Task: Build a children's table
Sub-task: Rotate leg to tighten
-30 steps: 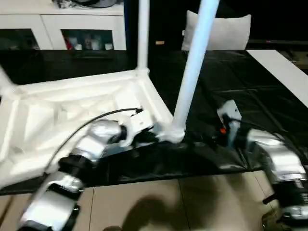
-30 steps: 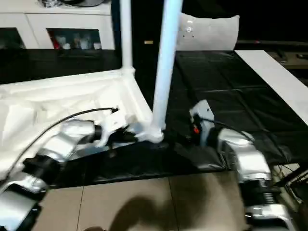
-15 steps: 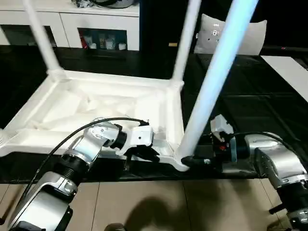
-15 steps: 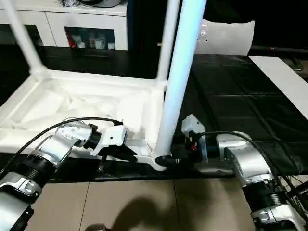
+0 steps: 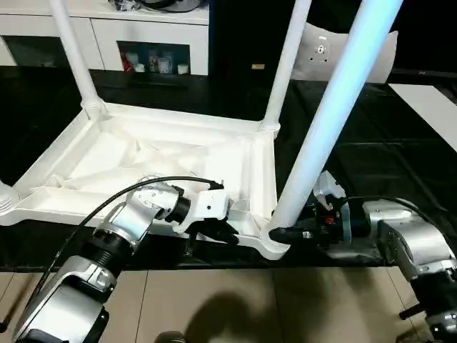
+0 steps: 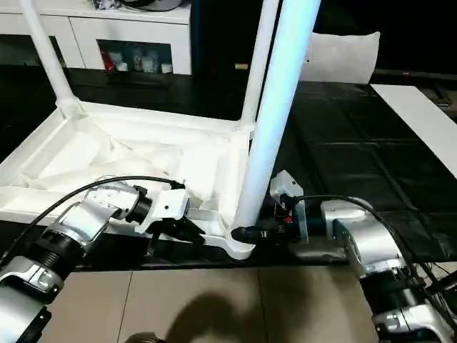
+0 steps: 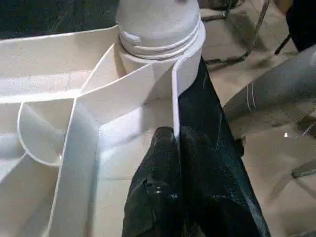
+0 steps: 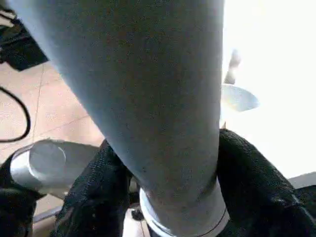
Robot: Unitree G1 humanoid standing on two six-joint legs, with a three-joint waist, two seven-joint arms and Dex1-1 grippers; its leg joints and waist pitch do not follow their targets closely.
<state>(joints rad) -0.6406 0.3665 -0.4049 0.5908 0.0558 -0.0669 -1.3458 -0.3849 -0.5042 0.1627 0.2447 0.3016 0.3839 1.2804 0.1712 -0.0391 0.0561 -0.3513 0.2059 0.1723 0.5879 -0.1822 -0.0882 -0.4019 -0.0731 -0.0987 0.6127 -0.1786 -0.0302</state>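
My right claw (image 5: 280,234) is clamped on the base of the nearest leg (image 5: 335,107), one black finger on each side of it, right where it enters the corner socket (image 5: 270,241). My left claw (image 7: 175,148) pinches the thin edge wall of the table top (image 5: 143,153), just beside that same socket. The top lies upside down on the black mat (image 5: 371,157), ahead of both claws, with two further legs (image 5: 75,53) standing upright at its far corners.

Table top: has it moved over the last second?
Yes. Against the cabinet behind it, the table top has shifted to the right, and its far left leg now stands further in.
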